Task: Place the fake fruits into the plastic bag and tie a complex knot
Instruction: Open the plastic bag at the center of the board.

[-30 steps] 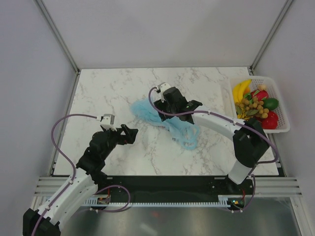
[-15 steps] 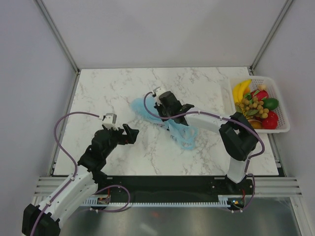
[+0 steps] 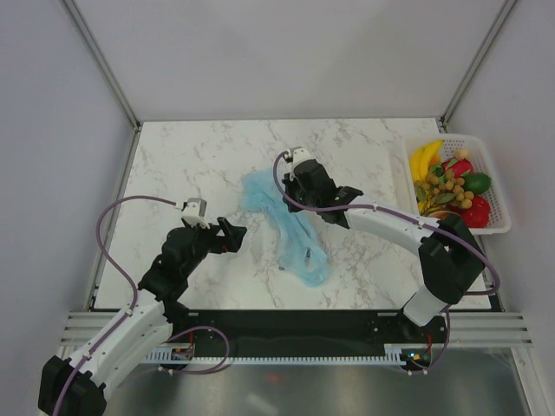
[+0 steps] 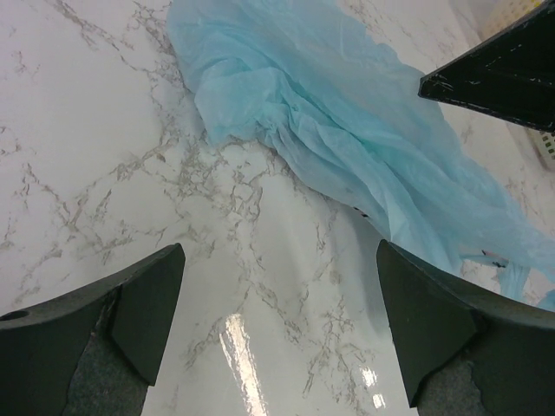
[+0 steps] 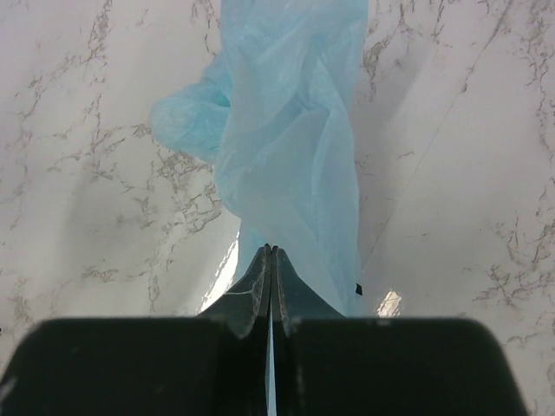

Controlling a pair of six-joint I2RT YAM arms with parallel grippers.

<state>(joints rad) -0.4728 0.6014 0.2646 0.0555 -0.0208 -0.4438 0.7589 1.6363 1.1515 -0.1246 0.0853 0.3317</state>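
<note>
Where the plastic bag (image 5: 295, 147) runs into the pressed-together tips of the right gripper (image 5: 270, 253), we lose the pinched edge behind the fingers' own bulk. The bag's far end also leaves the top edge of that wrist view. From above, the same gripper covers part of the bag's far end, and its handle loops and print are too small for us to make out.

In the left wrist view, the bottom edge cuts the fingers of the left gripper (image 4: 279, 251), and the top and right edges cut the bag. A dark wedge (image 4: 503, 65) at the far right is cropped beyond naming.

In the basket (image 3: 499, 212), the fake fruits (image 3: 447, 184) overlap, hiding the lower ones.
</note>
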